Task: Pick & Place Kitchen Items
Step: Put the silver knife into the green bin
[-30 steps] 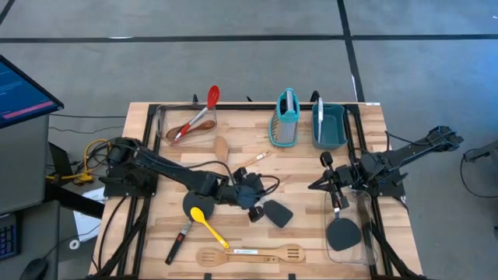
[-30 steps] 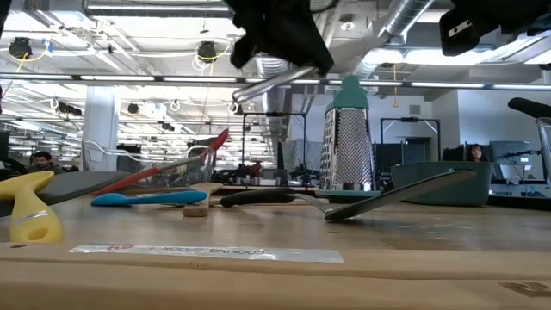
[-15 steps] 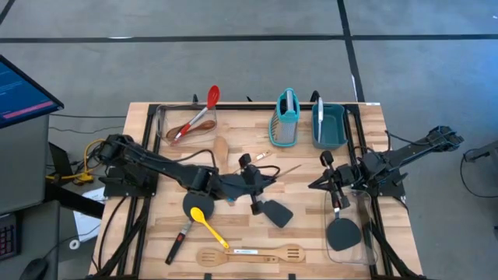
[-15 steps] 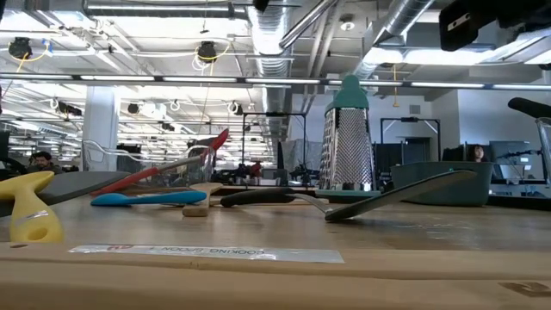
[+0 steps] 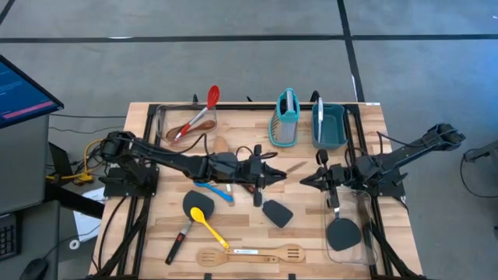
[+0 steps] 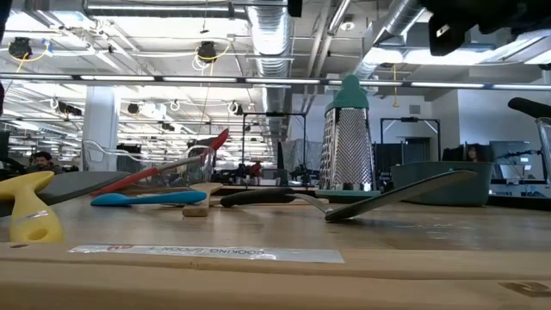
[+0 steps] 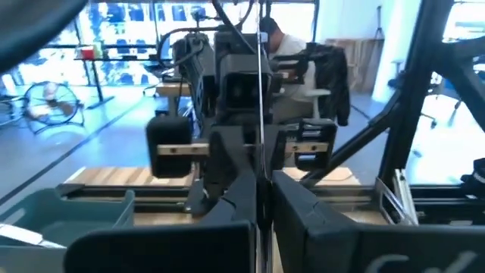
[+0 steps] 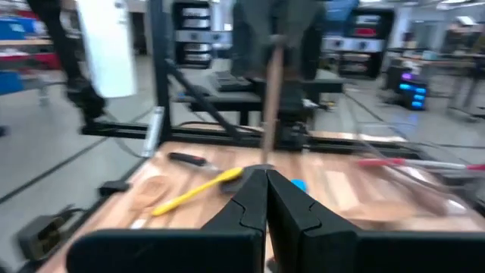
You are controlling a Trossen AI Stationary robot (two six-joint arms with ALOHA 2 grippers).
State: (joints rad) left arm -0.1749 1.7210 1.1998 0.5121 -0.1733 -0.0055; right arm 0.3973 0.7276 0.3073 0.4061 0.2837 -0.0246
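Note:
My left gripper (image 5: pixel 272 175) reaches out over the table's middle and is shut on a thin metal utensil (image 5: pixel 294 166), held high above the table. The utensil's shaft also shows in the left wrist view (image 7: pixel 260 91). My right gripper (image 5: pixel 305 180) faces it from the right with its fingers together (image 8: pixel 266 173). The utensil's free end (image 8: pixel 270 98) stands just ahead of them; I cannot tell whether they touch it. A blue spoon (image 5: pixel 216 191), a yellow spoon (image 5: pixel 208 225) and a black spatula (image 5: pixel 274 208) lie on the table. My left gripper pinches the utensil's thin shaft (image 7: pixel 259 152) between its two fingers. The fingers come level from the table's left and lie along the shaft. The shaft sticks out ahead of the fingertips toward my right gripper, lifted clear of the table.
A teal box grater (image 5: pixel 285 118) and a teal bin (image 5: pixel 331 126) stand at the far edge. A clear container (image 5: pixel 187 123) at the far left holds a red spoon. Another clear container (image 5: pixel 346 229) at the near right holds a black spatula. A wooden slotted spatula (image 5: pixel 249 254) lies near the front edge.
My left gripper has risen and gone toward the table's right and far edges with the thin utensil, which has climbed out of the top of the low view. The blue spoon has come out from under the arm. My right gripper has moved a little toward the left gripper.

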